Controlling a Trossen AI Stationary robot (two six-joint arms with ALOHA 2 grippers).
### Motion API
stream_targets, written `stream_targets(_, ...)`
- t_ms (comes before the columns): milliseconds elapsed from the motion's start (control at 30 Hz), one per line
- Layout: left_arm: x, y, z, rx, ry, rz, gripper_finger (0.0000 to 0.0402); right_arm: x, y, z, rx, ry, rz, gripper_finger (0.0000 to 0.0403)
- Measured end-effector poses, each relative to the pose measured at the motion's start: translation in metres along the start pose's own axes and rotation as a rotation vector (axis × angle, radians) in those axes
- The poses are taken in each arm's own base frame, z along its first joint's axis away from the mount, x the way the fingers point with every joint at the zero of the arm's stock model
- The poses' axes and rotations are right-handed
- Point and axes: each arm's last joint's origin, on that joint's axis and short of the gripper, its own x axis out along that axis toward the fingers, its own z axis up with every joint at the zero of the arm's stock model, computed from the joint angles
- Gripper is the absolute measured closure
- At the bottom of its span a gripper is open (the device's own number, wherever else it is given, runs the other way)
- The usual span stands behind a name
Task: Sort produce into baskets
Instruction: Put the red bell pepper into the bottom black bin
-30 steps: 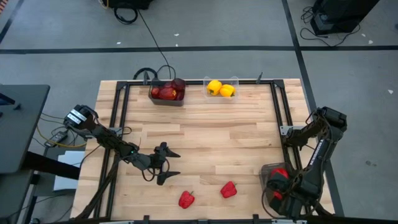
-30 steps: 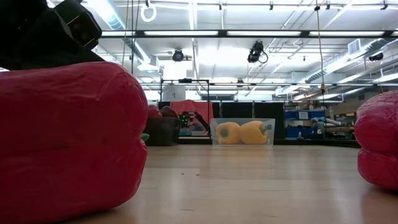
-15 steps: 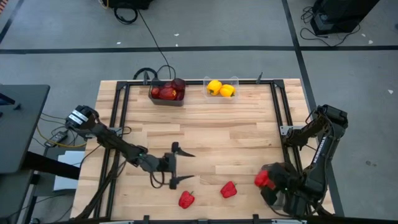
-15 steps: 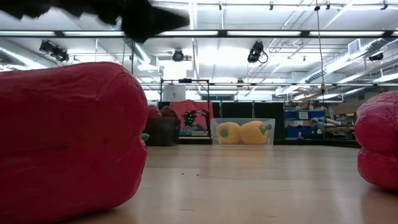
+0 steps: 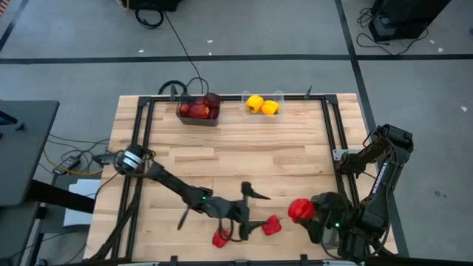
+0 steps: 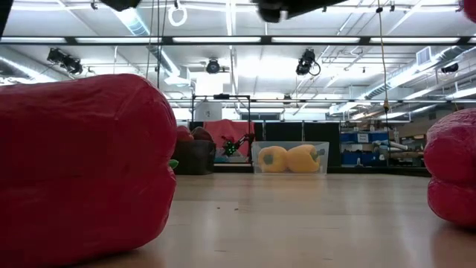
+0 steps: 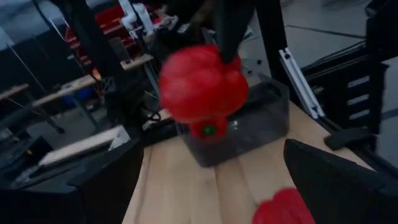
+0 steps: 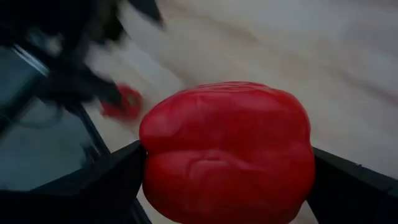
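Note:
My right gripper (image 5: 307,213) is wide open around a red bell pepper (image 5: 298,210), held above the table near its near right corner; the pepper fills the right wrist view (image 8: 227,152). My left gripper (image 5: 260,210) is open, raised over the table. A second red pepper (image 5: 272,225) lies by its nearer finger and shows between the fingers in the left wrist view (image 7: 283,208). A third red pepper (image 5: 221,238) lies by the near edge. A dark grey bin (image 5: 198,111) holds red and maroon produce. A clear bin (image 5: 262,106) holds two yellow peppers. My right gripper holds the red pepper between its two fingers (image 8: 93,180), one on each of the pepper's opposite sides (image 8: 155,168). In the left wrist view a finger (image 7: 231,31) comes down onto it from above. The pepper is lifted clear, stem end (image 7: 208,129) down.
A third, dark see-through bin (image 7: 249,124) stands on the table just behind the held pepper, by the right arm's base. Black frame rails (image 5: 140,148) run along the table's left, right and far sides. Bare wood (image 5: 259,155) lies in the middle.
My left gripper has swept toward the table's right and near edges, staying open, until it stands by the two loose red peppers. My right gripper has carried its red pepper away from the bin at the near right, toward the table's left.

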Motion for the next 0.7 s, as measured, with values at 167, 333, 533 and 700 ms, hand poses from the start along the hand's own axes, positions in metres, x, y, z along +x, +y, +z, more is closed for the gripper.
stream_targets(167,0.02,-0.006,0.009,0.063,-0.021,0.059,0.0002,0.004,0.004,0.008,-0.006,-0.157,0.058,0.0004)
stream_targets(333,0.029,0.002,0.018,0.046,-0.044,0.089,0.0002,0.009,0.011,0.013,-0.02,-0.219,0.098,0.0004)
stream_targets(533,0.033,0.01,0.021,0.044,-0.105,0.036,0.0002,0.018,0.027,0.018,-0.035,-0.211,0.143,0.0004)
stream_targets(700,0.034,0.013,0.023,0.072,-0.141,0.002,0.0002,0.024,0.035,0.023,-0.011,-0.22,0.168,0.0004)
